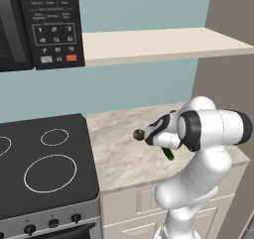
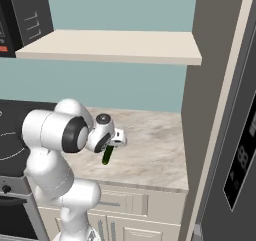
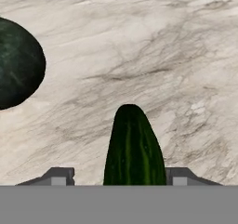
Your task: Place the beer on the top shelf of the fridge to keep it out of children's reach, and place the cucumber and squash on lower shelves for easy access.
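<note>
Hand view, item one: cucumber [image 3: 134,146], long dark green rod, lying on the marbled desk [image 3: 139,42] directly between the two fingers [image 3: 59,176]. Long axis runs straight ahead along the camera's line of sight, rounded end pointing away from the hand; each tip sits just beside one flank, so the jaws bracket it across its narrow width. Whether the tips touch the skin cannot be told; a sliver of desk seems to show on either side, so the fingers read as partway closed around the rod, grip not confirmed.

Item two: squash [image 3: 16,62], round dark olive ball, on the desk off to the left of the hand view and farther ahead than the cucumber's tip, well clear of the jaws.

Left base view: gripper [image 1: 158,143] low over the desk, squash [image 1: 139,133] just beyond the hand, cucumber [image 1: 169,153] end protruding beneath the wrist.

Right base view: cucumber [image 2: 107,155] hanging out below the gripper [image 2: 114,144]; fridge [image 2: 235,135] stands to the right, well apart.

Judgement: closing squarely across the short axis suits the pick-up.
</note>
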Robot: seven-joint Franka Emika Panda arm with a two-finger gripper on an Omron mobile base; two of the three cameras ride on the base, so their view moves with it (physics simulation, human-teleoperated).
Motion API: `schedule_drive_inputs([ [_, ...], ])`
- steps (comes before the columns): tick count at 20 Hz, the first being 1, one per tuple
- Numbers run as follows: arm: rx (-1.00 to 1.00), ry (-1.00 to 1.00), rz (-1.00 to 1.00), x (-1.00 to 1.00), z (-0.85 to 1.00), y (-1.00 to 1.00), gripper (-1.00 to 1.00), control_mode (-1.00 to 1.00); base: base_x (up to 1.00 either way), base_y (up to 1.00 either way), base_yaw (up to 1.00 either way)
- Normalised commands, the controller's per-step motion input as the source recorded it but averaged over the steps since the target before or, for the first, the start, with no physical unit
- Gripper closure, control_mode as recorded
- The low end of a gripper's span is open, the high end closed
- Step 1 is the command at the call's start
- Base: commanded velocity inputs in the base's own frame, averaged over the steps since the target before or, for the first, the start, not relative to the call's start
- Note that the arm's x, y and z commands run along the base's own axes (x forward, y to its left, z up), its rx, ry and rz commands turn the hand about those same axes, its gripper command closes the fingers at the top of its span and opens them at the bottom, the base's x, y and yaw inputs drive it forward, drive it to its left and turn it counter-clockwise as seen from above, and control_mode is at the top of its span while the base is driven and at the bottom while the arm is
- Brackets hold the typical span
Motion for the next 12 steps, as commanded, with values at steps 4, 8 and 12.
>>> schedule_drive_inputs([
  [4, 0.0, 0.02, 0.0, 0.15, -0.34, 0.0, 1.0, -1.0, 0.0, 0.0, 0.0],
  [8, 0.0, 0.01, 0.0, 0.0, -0.33, 0.0, 1.0, -1.0, 0.0, 0.0, 0.0],
  [12, 0.0, -0.01, 0.0, -0.02, -0.11, 0.0, 1.0, -1.0, 0.0, 0.0, 0.0],
])
